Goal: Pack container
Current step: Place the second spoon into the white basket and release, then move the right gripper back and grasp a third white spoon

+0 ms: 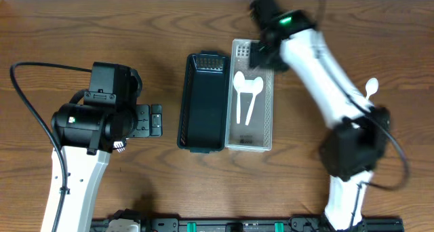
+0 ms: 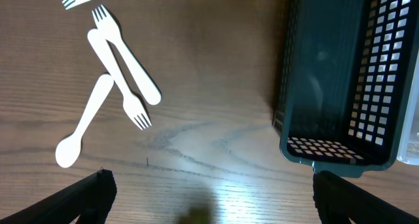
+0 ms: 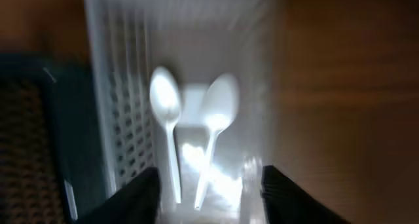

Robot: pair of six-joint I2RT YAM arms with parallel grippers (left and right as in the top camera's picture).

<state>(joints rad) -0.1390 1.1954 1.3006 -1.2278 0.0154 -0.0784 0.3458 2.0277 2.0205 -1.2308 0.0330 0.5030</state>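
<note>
Arm stretches over white basket, right end effector released above two spoons; left end effector released.

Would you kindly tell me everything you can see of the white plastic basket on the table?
The white rectangular plastic basket looks translucent, with perforated grid walls and a plain floor. It sits upright on the wooden table, its long side apparently touching the dark plastic basket on its left. Two white plastic spoons lie inside, bowls toward the far end, where the right end effector hovers.
</note>
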